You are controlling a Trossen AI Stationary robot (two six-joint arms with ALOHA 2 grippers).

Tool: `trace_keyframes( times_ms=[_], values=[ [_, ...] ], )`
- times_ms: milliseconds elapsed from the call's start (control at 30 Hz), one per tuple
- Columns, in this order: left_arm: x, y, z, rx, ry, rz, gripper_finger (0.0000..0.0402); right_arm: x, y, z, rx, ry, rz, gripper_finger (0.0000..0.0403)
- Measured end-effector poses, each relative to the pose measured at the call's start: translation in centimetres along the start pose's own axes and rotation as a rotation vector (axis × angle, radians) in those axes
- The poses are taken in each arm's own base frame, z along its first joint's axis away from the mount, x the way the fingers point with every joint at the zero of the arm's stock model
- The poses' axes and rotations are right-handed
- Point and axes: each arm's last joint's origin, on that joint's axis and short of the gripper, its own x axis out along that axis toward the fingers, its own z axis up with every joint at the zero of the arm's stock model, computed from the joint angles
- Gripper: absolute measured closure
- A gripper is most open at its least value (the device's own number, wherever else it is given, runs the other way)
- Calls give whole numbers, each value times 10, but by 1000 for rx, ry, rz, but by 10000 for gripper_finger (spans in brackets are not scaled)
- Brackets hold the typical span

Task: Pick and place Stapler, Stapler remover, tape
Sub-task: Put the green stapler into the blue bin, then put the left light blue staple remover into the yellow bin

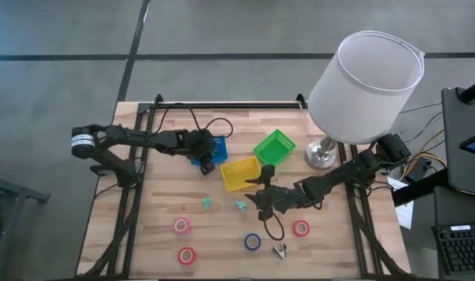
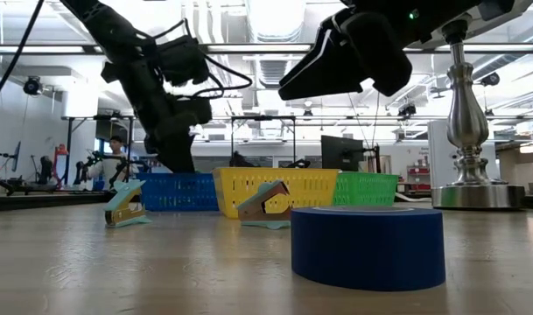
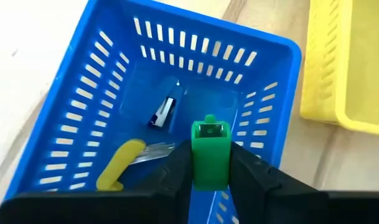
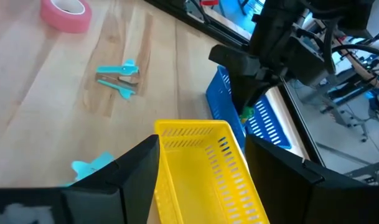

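Note:
My left gripper hangs over the blue bin and is shut on a small green stapler. A yellow stapler and a dark blue stapler lie on the bin's floor. My right gripper is open and empty, just above the near side of the yellow bin. Three pink tape rolls and one blue roll lie flat on the table's near part. Two teal staple removers lie near the yellow bin. My left gripper pinches the green stapler by its two long sides between its two fingers. The fingers come from above, pointing down into the blue bin. The stapler is lifted clear of the bin's floor, one end showing past the fingertips.
A green bin stands at the yellow bin's far right. A lamp with a white shade and metal foot stands at the far right. A further small staple remover lies near the front edge. Bare wood lies at the near left.

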Motion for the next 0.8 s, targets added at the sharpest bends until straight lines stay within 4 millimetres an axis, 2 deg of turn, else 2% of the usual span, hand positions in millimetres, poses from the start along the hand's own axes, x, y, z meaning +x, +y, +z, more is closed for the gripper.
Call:
trace_keyframes(
  times_ms=[200,400,533,667,800],
  values=[
    [0,1,0,14,-3,23,292,0,0,0,35,-1,4,172],
    [0,1,0,14,-3,24,246,0,3,1,91,-18,108,172],
    [-1,-1,2,15,-16,20,231,0,5,1,143,-22,160,170],
    [-10,-9,11,20,-64,-8,231,0,5,0,184,-18,182,166],
    [-25,-25,19,21,-116,-80,234,0,6,-5,206,-4,184,163]
  ],
)
